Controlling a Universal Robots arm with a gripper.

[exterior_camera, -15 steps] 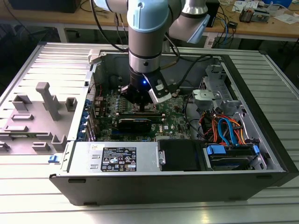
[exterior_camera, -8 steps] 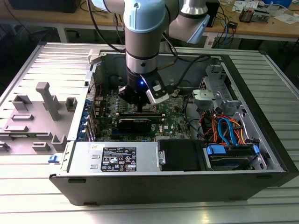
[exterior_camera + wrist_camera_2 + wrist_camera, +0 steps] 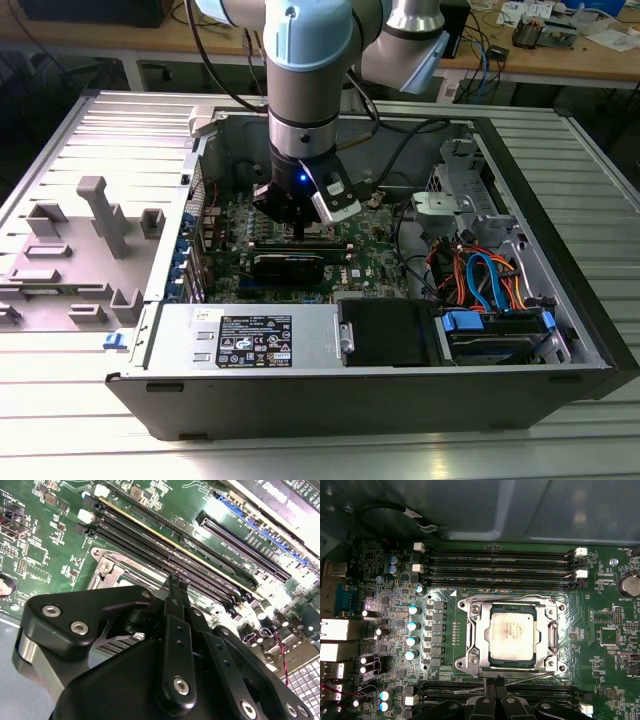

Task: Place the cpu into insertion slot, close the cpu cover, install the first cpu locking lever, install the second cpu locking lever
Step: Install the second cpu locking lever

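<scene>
Inside the open case (image 3: 560,300), my gripper (image 3: 494,681) was pinched shut on nothing beside the cover (image 3: 512,604); its thin stiff lever (image 3: 520,679) needs hooking.

A ribbed grey metal tabletop (image 3: 90,440) lies near; a long cluttered wooden workbench (image 3: 600,62) stands far behind.

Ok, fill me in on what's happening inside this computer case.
A robot arm has reached down into the open computer case and its claw sits low over the green motherboard, at the edge of the insertion slot. The cpu already lies in the slot, and the cpu cover is down around it, its silver top showing through the window. The claw's fingers are together at the tips.
</scene>
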